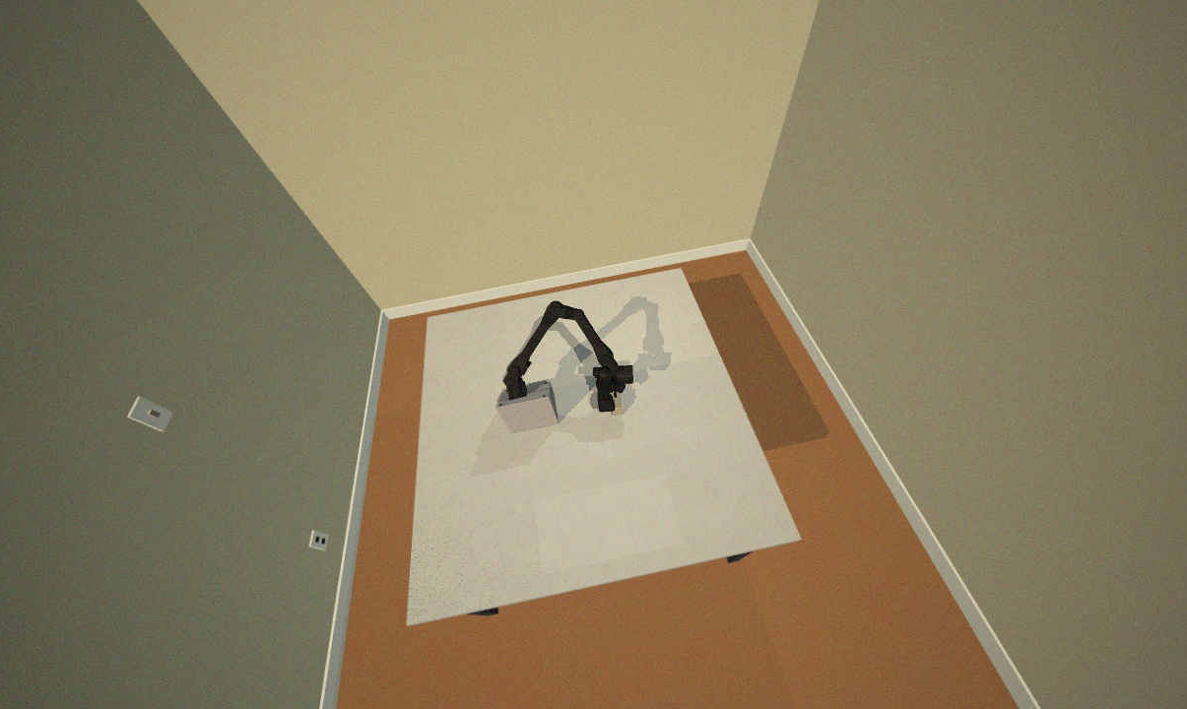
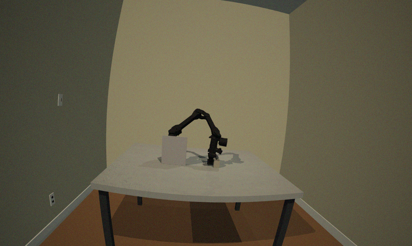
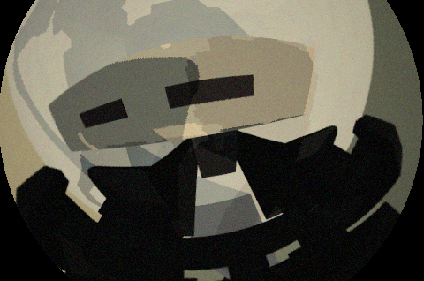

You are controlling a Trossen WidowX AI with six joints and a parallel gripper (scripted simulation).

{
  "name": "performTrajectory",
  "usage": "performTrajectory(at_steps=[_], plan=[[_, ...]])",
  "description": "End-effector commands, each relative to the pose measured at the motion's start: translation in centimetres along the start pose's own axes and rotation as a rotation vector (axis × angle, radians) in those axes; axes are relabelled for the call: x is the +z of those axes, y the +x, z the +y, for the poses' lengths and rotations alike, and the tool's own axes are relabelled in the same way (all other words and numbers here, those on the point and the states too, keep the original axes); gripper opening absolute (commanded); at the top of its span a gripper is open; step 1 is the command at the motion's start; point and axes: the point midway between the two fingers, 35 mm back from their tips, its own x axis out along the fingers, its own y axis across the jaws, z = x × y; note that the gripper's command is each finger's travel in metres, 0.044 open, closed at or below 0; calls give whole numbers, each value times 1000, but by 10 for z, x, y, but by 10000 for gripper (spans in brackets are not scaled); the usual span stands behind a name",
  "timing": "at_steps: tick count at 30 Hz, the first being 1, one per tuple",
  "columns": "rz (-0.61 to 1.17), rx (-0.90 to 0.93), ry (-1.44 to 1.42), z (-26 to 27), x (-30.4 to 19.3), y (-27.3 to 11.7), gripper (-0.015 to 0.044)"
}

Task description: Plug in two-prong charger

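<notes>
The power strip is a beige block on the table. In the wrist view its face shows two dark outlet areas, a left one and a wider right one. My gripper points down beside the strip, low over the table, and is shut on the dark charger. The charger and fingertips appear at the strip's lower edge in the wrist view, nearest the right outlet area. The prongs are hidden, and I cannot tell whether the charger touches the strip.
A pale box stands on the white table, left of the gripper, at the arm's base. The arm arches above the table from there. Shadows fall across the table and part of the strip.
</notes>
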Motion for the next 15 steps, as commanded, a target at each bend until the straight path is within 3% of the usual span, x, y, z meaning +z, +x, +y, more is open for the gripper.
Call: performTrajectory(at_steps=[1,15], plan=[[-25,-5,-20,0,8,-3,0],[-25,-5,-20,1,8,-5,0]])
